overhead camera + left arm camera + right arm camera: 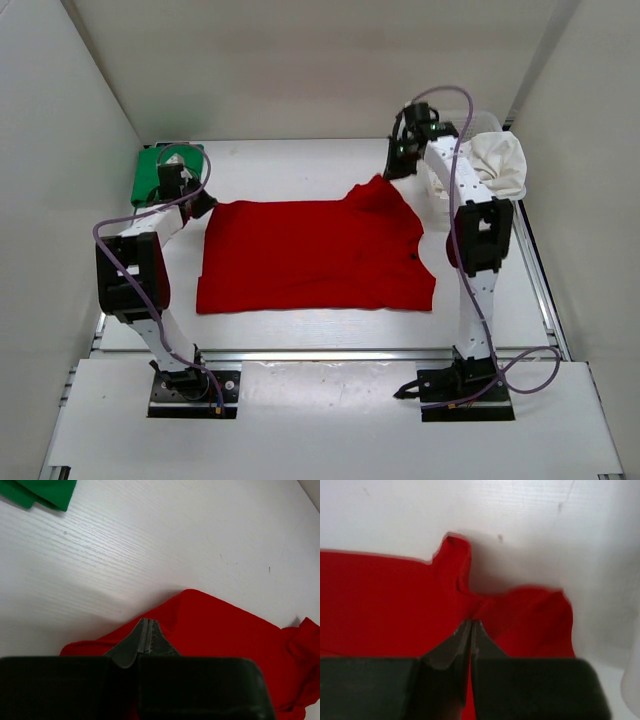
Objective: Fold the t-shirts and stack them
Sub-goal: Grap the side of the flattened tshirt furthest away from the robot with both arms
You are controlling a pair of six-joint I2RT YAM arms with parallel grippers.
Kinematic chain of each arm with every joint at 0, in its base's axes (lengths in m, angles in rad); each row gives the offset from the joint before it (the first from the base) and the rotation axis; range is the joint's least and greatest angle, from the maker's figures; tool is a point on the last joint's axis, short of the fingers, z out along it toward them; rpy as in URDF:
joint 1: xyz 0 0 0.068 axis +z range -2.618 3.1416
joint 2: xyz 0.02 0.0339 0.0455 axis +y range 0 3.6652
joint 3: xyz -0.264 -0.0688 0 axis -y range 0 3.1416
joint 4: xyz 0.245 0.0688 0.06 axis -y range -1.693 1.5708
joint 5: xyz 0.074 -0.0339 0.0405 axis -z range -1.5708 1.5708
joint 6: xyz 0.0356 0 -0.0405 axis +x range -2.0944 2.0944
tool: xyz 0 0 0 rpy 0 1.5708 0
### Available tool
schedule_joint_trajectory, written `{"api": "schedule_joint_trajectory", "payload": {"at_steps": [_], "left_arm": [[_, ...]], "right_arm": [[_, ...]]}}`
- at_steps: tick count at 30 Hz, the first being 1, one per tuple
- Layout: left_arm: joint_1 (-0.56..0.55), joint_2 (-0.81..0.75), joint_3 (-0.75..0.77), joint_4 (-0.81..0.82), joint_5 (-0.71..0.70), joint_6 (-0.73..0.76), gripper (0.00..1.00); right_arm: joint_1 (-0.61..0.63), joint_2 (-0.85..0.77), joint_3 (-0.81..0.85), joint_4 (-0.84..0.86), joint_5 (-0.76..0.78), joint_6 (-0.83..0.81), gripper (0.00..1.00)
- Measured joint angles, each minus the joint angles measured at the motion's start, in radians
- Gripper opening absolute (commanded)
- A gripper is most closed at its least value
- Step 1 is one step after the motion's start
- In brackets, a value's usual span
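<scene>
1. Three shirts are in sight: one red, one green, one white.
2. The red shirt (310, 260) lies spread out in the middle of the white surface (300, 330), between the two arms.
3. The green shirt (150, 175) sits folded in the far left corner. It is behind the left arm and apart from the red one.
4. The white shirt (500, 160) is bunched up at the far right, beside the right arm.
5. The left fingers (135, 645) are pressed together at the red shirt's far left corner. I cannot tell if any cloth is caught between them.
6. The right fingers (452, 647) are pinching the red shirt at its far right corner. The cloth there is pulled up into a small peak.
</scene>
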Motion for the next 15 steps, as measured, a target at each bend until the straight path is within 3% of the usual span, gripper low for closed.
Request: {"api": "schedule_joint_trajectory", "payload": {"at_steps": [3, 5, 11, 15], "left_arm": [[0.005, 0.000, -0.008, -0.003, 0.002, 0.001, 0.00], [-0.002, 0.000, -0.008, -0.002, 0.002, 0.000, 0.00], [-0.013, -0.004, -0.008, -0.004, 0.012, -0.012, 0.00], [-0.010, -0.045, -0.043, 0.001, 0.012, -0.015, 0.00]], "right_arm": [[-0.006, -0.205, -0.502, 0.242, -0.034, 0.012, 0.00], [-0.008, -0.277, -0.679, 0.278, -0.055, 0.025, 0.00], [-0.016, -0.312, -0.701, 0.433, -0.085, 0.033, 0.00], [-0.030, -0.426, -0.838, 0.564, -0.120, 0.056, 0.00]]}}
